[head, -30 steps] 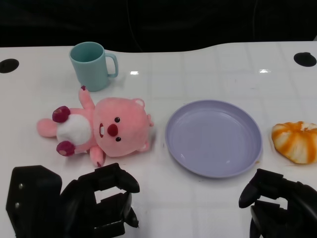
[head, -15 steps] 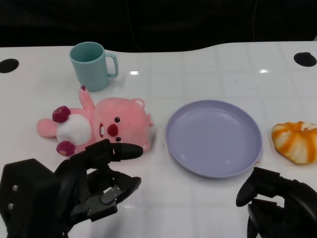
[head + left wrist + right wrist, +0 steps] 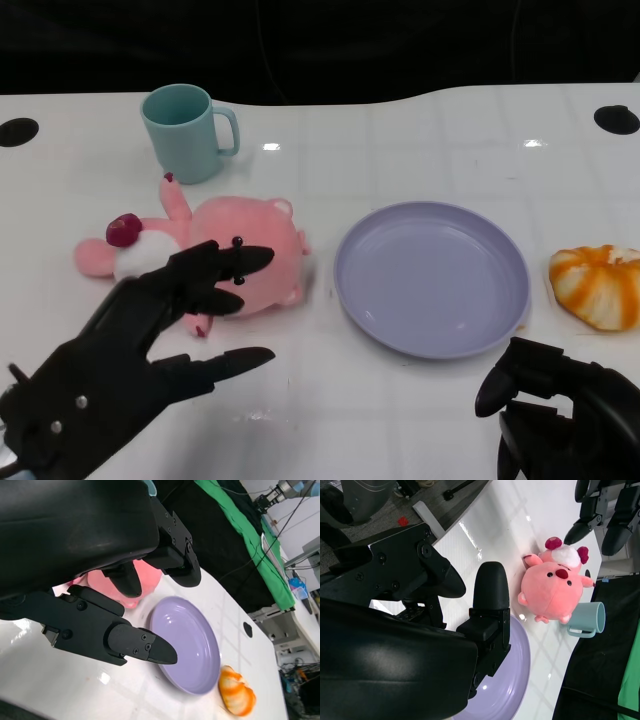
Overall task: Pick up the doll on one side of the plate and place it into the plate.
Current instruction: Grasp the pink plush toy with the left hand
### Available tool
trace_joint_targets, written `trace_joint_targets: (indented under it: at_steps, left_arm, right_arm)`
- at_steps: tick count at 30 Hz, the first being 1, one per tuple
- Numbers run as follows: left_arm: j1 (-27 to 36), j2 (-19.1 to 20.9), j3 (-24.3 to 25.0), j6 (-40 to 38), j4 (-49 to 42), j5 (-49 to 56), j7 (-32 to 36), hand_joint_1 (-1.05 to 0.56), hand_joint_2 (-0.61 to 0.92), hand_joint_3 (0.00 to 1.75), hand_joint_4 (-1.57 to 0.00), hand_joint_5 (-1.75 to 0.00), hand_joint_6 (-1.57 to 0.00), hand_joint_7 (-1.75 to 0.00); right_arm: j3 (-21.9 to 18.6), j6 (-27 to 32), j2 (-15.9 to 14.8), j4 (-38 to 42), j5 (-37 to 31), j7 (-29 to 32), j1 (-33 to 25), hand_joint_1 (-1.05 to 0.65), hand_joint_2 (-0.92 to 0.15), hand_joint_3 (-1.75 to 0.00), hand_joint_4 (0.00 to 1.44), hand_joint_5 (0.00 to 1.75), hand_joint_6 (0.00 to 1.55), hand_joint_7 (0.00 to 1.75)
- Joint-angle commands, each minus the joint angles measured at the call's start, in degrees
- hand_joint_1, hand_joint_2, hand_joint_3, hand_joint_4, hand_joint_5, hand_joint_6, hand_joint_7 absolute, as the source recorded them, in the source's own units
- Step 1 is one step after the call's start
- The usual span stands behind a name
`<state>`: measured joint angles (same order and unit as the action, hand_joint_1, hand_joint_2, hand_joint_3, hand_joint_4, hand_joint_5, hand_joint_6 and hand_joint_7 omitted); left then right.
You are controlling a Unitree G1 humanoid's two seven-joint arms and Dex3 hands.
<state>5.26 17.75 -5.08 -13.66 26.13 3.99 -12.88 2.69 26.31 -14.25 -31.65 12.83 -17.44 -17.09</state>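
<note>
left hand (image 3: 120, 350) spread above doll (image 3: 215, 255), seemingly not touching it.

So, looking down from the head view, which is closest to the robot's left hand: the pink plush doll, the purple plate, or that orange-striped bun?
From the left robot hand, nearest first:
1. Pink plush doll, right under its fingertips, on the plate's left.
2. Round purple plastic plate, mid-table.
3. Orange-and-white striped bun, at the far right edge.

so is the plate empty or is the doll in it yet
Empty. The purple plate shows only its bare surface; the pink doll lies on the table beside it, with the open left hand reaching over it.
</note>
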Motion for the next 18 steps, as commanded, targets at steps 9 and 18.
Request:
trace_joint_targets:
  at_steps: [9, 18]
  left_arm:
    - [-7.27, 6.9, -0.89, 1.12, -1.55, 14.11, -0.68, -0.56, 0.91, 0.01, 0.0, -0.77, -0.3, -0.09]
    - [-11.5, 10.06, -3.73, 0.98, -3.6, 28.4, -0.32, -0.59, 0.9, 0.0, -0.03, -0.69, -0.32, -0.05]
  right_arm:
    - [-0.73, 0.05, -0.74, 0.1, 0.07, -0.19, -0.41, -0.05, -0.67, -1.18, 0.66, 1.75, 0.48, 1.6]
    - [-0.67, 0.16, -0.55, 0.06, -0.07, 0.13, -0.49, -0.05, -0.68, -1.16, 0.65, 1.75, 0.48, 1.6]
